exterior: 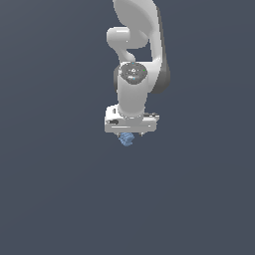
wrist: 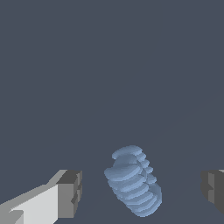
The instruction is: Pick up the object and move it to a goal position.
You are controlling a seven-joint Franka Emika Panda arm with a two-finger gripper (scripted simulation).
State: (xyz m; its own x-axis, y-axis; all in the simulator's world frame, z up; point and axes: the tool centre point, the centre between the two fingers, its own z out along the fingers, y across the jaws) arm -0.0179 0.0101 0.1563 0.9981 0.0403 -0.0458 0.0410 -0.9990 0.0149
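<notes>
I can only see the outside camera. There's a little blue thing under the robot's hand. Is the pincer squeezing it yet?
Observer: Not yet. In the wrist view the pincer is open, with a gap on each side of the light-blue lumpy object.
Operator: Is the blue thing in the middle of the fingers?
Observer: Roughly. It lies between the two fingers, a bit nearer one than the other.
Operator: Is it smooth like a ball?
Observer: No. Up close it has stacked ridges, like a bumpy shell, and it sits tilted.
</notes>
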